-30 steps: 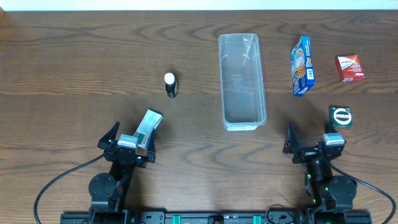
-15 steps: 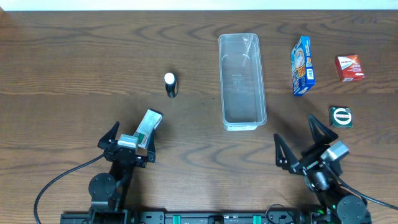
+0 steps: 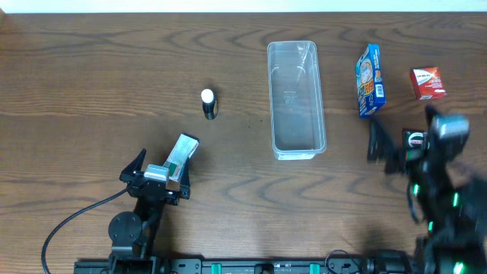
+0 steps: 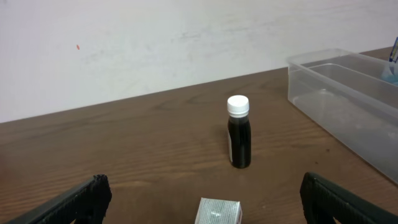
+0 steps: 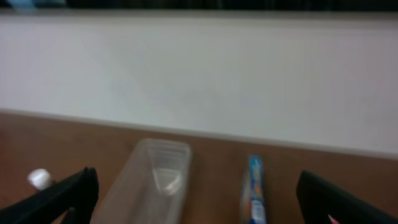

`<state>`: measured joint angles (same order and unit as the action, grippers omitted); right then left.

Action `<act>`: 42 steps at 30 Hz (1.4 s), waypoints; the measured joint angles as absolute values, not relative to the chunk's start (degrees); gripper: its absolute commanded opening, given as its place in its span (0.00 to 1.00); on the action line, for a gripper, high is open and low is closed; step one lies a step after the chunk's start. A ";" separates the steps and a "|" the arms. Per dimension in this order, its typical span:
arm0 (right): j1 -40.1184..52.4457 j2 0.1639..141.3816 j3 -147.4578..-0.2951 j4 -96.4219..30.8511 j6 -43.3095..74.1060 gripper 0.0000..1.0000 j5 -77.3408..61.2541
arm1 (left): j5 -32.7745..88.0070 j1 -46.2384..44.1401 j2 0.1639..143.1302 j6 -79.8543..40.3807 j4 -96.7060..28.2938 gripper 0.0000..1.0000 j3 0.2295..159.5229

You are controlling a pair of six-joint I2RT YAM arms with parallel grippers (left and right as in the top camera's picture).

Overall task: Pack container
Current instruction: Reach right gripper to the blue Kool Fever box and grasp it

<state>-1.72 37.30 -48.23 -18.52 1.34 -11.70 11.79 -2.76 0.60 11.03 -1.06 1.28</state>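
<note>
Clear container (image 3: 296, 99) lies top centre on the tabletop (image 3: 84, 84); left jaws lower left, right jaws far right, both spread open.

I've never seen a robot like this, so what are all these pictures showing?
It's a robot with two arms at a table. One picture looks down from above; the other two come from a camera on each wrist. Both the left hand and right hand are open, holding nothing. On the table sit an empty clear container, a bottle, a blue pack, a red box, and a little box by the left hand.
</note>
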 measured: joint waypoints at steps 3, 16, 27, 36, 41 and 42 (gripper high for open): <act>-2.52 48.88 -57.47 -25.30 -0.51 0.99 -10.33 | 11.79 -2.76 0.60 11.00 -1.08 0.98 1.28; -10.07 87.48 -91.29 -52.99 -7.84 0.99 -11.70 | 11.79 -2.76 0.58 11.03 -1.08 0.98 1.28; -10.04 96.09 -91.39 -47.59 -7.97 0.99 -11.79 | 11.79 -2.76 0.60 11.03 -1.08 0.98 1.28; -10.04 104.62 -91.81 -43.16 -9.52 0.99 -10.57 | 11.79 -2.76 0.60 11.03 -1.08 0.98 1.28; -10.04 111.20 -91.81 -39.51 -9.72 0.93 -9.17 | 11.79 -2.76 0.60 11.03 -1.08 0.98 1.28; -10.04 112.03 -91.81 -38.87 -9.54 0.94 -9.06 | 11.79 -2.76 0.58 11.03 -1.08 0.98 1.28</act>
